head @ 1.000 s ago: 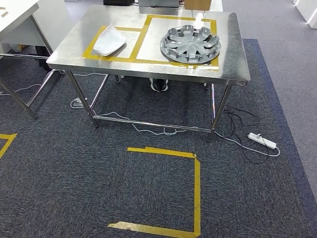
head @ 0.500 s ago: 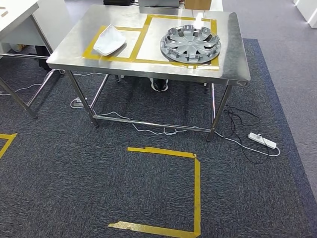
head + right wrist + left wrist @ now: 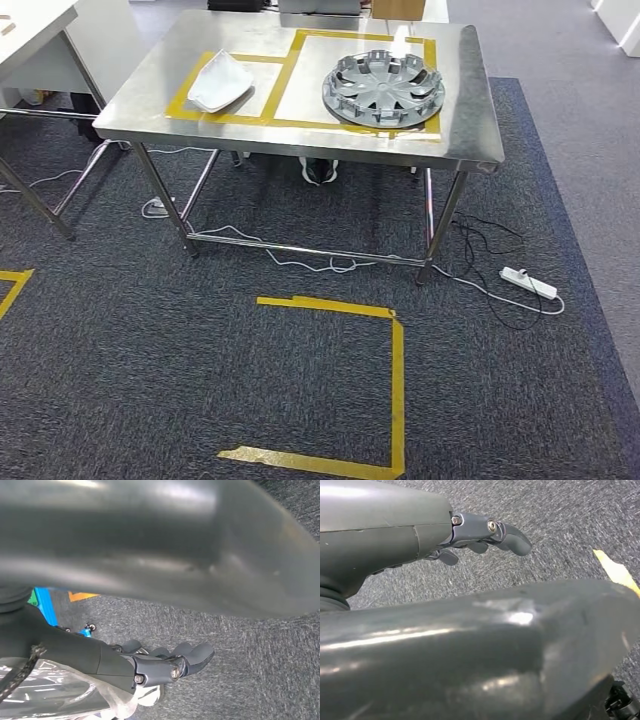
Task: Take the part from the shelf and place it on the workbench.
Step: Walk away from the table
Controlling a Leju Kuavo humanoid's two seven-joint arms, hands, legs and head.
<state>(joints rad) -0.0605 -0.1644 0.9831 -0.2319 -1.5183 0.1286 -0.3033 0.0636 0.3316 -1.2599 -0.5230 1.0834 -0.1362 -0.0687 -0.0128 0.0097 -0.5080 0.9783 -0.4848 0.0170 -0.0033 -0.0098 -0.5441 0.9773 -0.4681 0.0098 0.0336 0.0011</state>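
Observation:
Ahead in the head view stands the steel workbench (image 3: 469, 112) with yellow-taped fields on top. A grey wheel cover (image 3: 383, 88) lies in the larger right field. A white curved part (image 3: 220, 82) lies in the smaller left field. My left hand (image 3: 482, 532) hangs over grey carpet, its dark fingers stretched out with nothing in them. My right hand (image 3: 166, 662) also hangs over the carpet, fingers nearly straight and holding nothing that I can see. Some clear plastic film (image 3: 113, 702) lies just behind it.
A yellow tape square (image 3: 396, 380) marks the carpet in front of the bench. Cables and a white power strip (image 3: 530, 283) lie on the floor under and to the right of the bench. Another table (image 3: 34, 30) stands at the far left.

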